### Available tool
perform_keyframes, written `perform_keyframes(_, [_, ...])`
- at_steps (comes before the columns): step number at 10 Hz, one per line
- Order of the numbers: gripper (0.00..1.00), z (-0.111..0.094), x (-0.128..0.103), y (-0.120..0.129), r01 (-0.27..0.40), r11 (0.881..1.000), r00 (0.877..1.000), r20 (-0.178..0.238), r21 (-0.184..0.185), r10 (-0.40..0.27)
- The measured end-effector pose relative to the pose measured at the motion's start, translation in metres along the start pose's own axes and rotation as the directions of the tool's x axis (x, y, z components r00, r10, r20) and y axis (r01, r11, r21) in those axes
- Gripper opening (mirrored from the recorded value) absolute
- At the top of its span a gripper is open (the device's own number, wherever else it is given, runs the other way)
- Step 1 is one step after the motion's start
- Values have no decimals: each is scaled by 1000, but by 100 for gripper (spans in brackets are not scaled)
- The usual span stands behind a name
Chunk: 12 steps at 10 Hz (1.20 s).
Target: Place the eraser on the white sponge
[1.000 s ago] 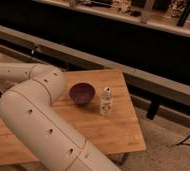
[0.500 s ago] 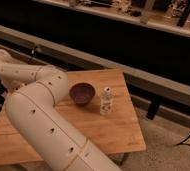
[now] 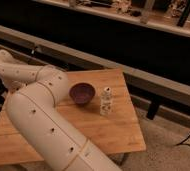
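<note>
The black eraser and the off-white sponge do not show; the arm may be hiding them. My large white arm (image 3: 43, 120) rises from the bottom of the view, bends over the left part of the wooden table (image 3: 108, 132) and reaches off to the left edge. My gripper is not in view; it lies past the left edge or behind the arm.
A dark purple bowl (image 3: 82, 92) sits on the table's middle. A white patterned bottle (image 3: 106, 101) stands just right of it. A long grey ledge (image 3: 138, 75) and dark shelving run behind the table. The floor (image 3: 173, 150) lies to the right.
The arm's far link at the left edge has lowered and swung slightly. The bowl and the bottle have not moved.
</note>
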<state>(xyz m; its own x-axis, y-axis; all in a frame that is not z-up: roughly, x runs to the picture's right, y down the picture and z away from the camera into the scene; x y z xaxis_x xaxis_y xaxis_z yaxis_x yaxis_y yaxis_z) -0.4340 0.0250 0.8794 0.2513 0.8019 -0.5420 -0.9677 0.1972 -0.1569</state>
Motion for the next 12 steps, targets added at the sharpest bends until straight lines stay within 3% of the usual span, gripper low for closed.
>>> perform_keyframes(12, [2,1,2,-1,2,1000,1000,-3,15,-2])
